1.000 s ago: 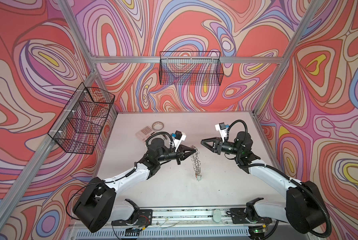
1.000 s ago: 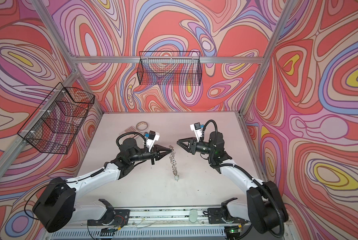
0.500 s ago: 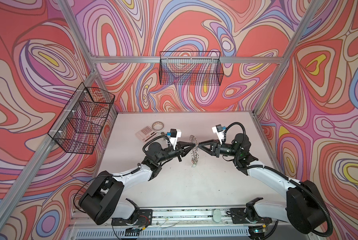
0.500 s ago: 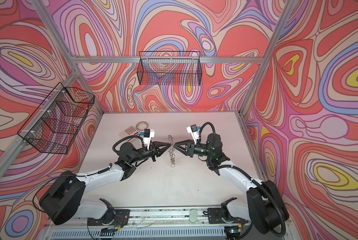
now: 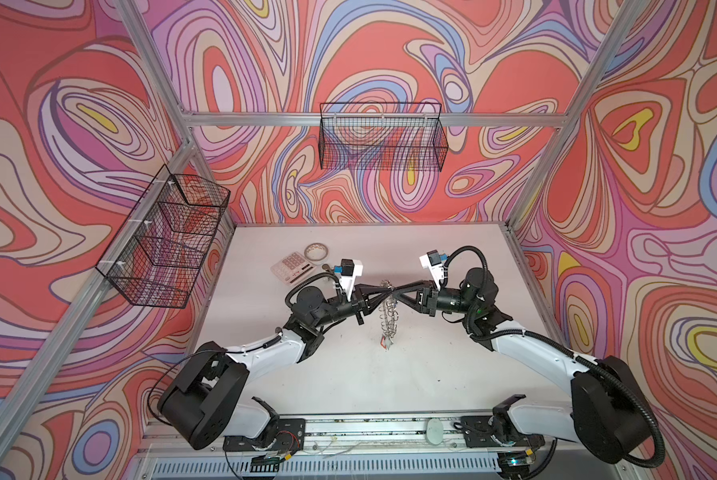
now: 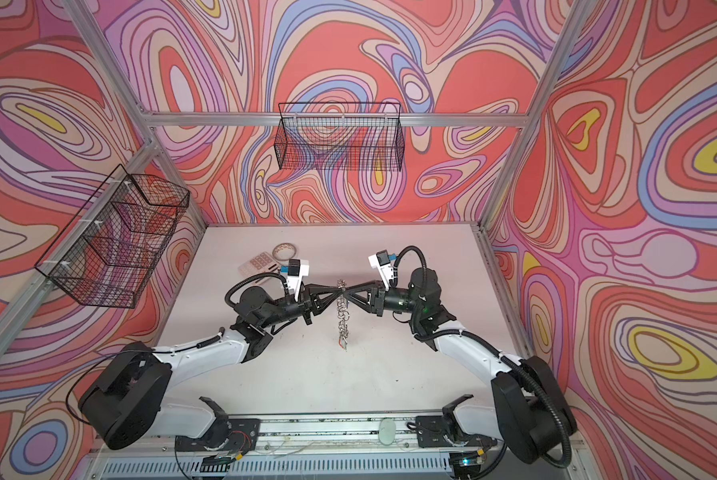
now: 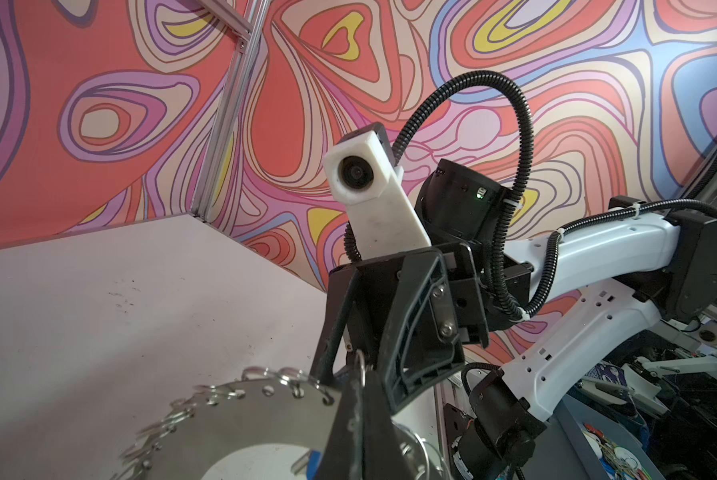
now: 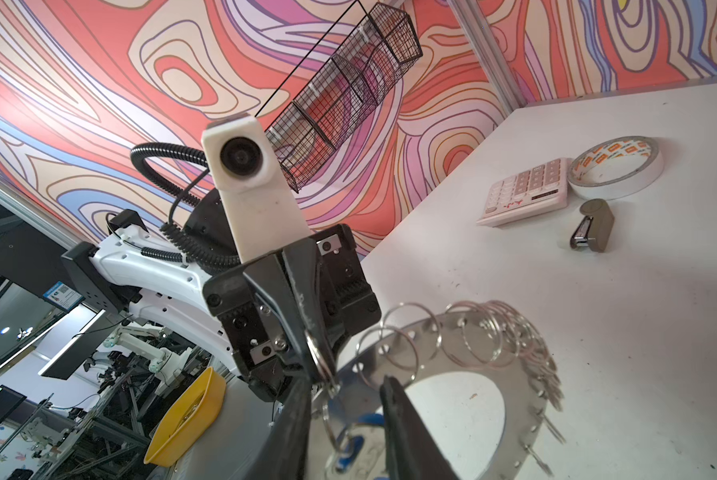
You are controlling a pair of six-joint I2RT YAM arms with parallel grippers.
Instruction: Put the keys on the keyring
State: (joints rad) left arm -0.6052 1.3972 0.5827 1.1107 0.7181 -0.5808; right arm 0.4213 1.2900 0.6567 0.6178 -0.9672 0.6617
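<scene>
The keyring hangs edge-on above the table's middle, a flat grey disc fringed with wire loops. My left gripper is shut on a loop at its top rim. My right gripper faces it tip to tip. Its fingers stand apart around a loop that carries a blue-tagged key. A red-orange-tagged key dangles at the keyring's lowest point. Other keys are hidden.
A pink calculator, a tape roll and a small stapler lie at the table's back left. Wire baskets hang on the back wall and the left wall.
My right gripper has come in from the right to the keyring's top rim, and its jaws are still apart. The left gripper has raised the keyring slightly and stays shut on it.
</scene>
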